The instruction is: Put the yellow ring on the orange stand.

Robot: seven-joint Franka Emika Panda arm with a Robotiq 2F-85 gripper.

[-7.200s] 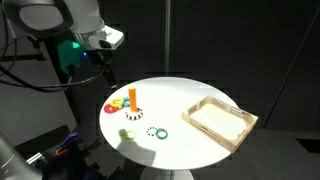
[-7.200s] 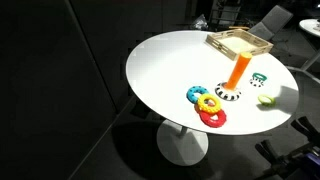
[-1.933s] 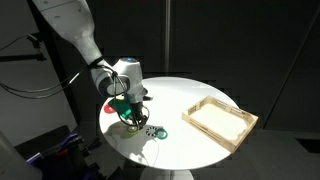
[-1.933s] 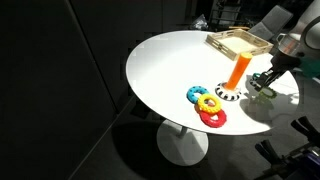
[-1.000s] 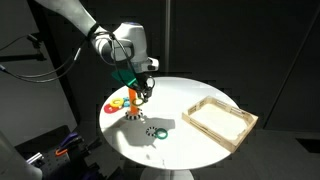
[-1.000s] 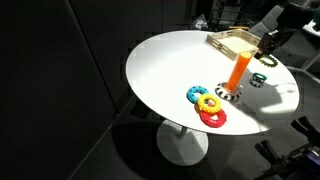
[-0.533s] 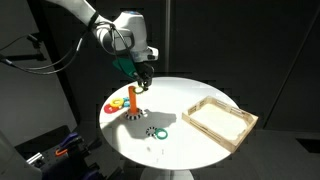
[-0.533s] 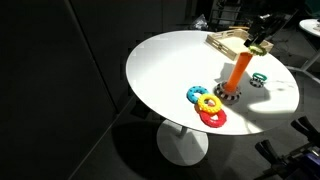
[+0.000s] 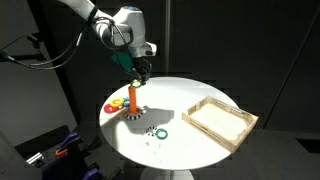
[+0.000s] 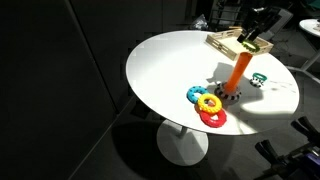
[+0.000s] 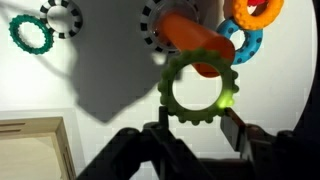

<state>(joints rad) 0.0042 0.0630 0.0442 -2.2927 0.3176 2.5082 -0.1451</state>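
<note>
- Red and blue spare rings [image 9: 113, 106] lie near the table's [image 9: 180, 95] left edge in an exterior view.
- Upright orange stand [image 9: 132, 99] just beside them.
- Above it hangs the gripper [image 9: 139, 72], pinching the lime-green ring [image 11: 195, 92] by its rim, hole facing down.
- Wrist view: stand's tip sits just off the hole, toward the top edge; likely needs a small shift, then a straight drop.
- Right edge: wooden tray [image 9: 218, 120].

Dark room; table [image 9: 185, 95] spotlit, hard shadows; wrist view blurred.
</note>
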